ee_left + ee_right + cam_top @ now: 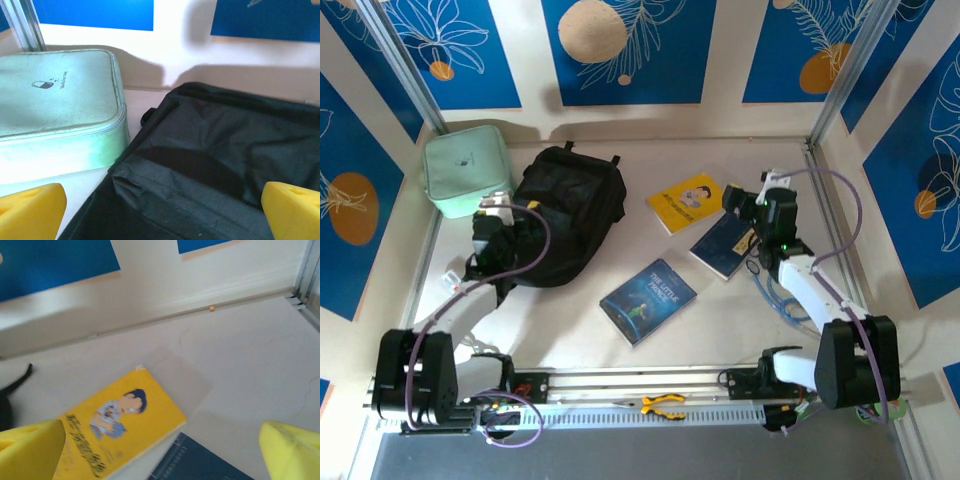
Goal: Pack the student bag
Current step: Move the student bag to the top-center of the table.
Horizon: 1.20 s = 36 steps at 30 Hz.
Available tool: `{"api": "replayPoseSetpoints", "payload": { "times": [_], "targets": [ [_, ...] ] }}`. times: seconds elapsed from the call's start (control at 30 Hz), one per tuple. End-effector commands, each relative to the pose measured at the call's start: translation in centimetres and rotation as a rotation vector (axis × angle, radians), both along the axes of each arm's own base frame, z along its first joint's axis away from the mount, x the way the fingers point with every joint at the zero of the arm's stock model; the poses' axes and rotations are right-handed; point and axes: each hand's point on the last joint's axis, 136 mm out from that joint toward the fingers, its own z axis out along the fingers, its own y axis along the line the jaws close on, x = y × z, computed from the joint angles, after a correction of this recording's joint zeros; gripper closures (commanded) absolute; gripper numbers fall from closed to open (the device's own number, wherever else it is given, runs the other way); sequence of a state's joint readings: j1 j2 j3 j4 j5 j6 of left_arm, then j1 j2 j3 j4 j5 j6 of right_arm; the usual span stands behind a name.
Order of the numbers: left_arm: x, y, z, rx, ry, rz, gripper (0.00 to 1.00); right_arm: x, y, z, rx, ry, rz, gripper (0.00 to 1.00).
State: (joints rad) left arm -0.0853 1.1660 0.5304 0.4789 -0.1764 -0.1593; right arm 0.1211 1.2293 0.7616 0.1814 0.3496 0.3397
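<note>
The student bag [565, 215], a black soft backpack, lies at the back left of the table; its wrinkled fabric [215, 165] spreads under my left gripper. That left gripper [500, 208] hovers at the bag's left edge, open [160, 217], its yellow fingertips [30, 207] far apart and nothing between them. A yellow book [687, 202] [120, 422], a dark blue notebook [725, 245] [200, 465] and a blue picture book [648, 300] lie flat right of the bag. My right gripper [752, 200] is open [160, 455] above the yellow book and notebook, holding nothing.
A mint-green zip case [467, 170] [55, 110] stands beside the bag's left side, against the back-left wall. Yellow-handled pliers [663, 404] rest on the front rail. Walls and aluminium posts [840, 80] close in the table on three sides.
</note>
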Motion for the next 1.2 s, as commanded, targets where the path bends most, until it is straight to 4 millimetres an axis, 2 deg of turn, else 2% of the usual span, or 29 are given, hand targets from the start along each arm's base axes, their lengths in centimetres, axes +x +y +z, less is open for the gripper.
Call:
{"api": "replayPoseSetpoints", "payload": {
  "times": [0.0, 0.03, 0.17, 0.27, 0.4, 0.5, 0.6, 0.67, 0.7, 0.8, 0.97, 1.1, 1.17],
  "targets": [
    [-0.8, -0.3, -0.9, -0.163, 0.174, 0.038, 0.00, -1.7, 3.8, -3.6, 0.129, 0.275, 0.038, 0.01],
    [-0.8, -0.7, -0.9, -0.188, 0.207, 0.025, 0.00, -1.5, 5.4, -3.4, 0.139, 0.286, 0.080, 0.01],
    [-1.0, -3.1, -2.1, -0.286, 0.349, -0.061, 0.00, -0.8, 14.2, -3.6, 0.240, 0.390, 0.308, 0.00],
    [-1.3, -4.4, -3.3, -0.372, 0.402, -0.097, 0.00, 0.0, 20.2, -4.8, 0.301, 0.494, 0.433, 0.07],
    [-1.3, -5.2, -4.4, -0.449, 0.439, -0.105, 0.00, 0.9, 27.4, -6.6, 0.418, 0.608, 0.566, 0.13],
    [-1.4, -5.8, -4.5, -0.468, 0.465, -0.127, 0.00, 1.1, 31.4, -8.2, 0.460, 0.685, 0.632, 0.17],
    [-1.8, -6.1, -4.9, -0.492, 0.489, -0.132, 0.00, 1.2, 33.8, -9.7, 0.470, 0.720, 0.686, 0.17],
    [-2.1, -6.5, -5.2, -0.513, 0.502, -0.140, 0.00, 1.4, 34.9, -11.1, 0.474, 0.746, 0.726, 0.18],
    [-2.2, -6.7, -5.4, -0.517, 0.510, -0.148, 0.00, 1.5, 35.1, -11.8, 0.482, 0.775, 0.741, 0.22],
    [-2.3, -7.5, -6.1, -0.524, 0.553, -0.166, 0.01, 1.6, 35.5, -13.6, 0.502, 0.836, 0.773, 0.44],
    [-3.1, -10.2, -7.7, -0.524, 0.651, -0.216, 0.08, 1.7, 32.8, -15.4, 0.466, 0.828, 0.712, 0.65],
    [-4.3, -14.2, -9.5, -0.539, 0.751, -0.298, 0.18, 1.6, 29.4, -17.0, 0.454, 0.834, 0.642, 0.81],
    [-4.7, -16.5, -9.8, -0.538, 0.788, -0.349, 0.25, 1.3, 27.9, -17.4, 0.444, 0.825, 0.613, 0.85]
  ]
}}
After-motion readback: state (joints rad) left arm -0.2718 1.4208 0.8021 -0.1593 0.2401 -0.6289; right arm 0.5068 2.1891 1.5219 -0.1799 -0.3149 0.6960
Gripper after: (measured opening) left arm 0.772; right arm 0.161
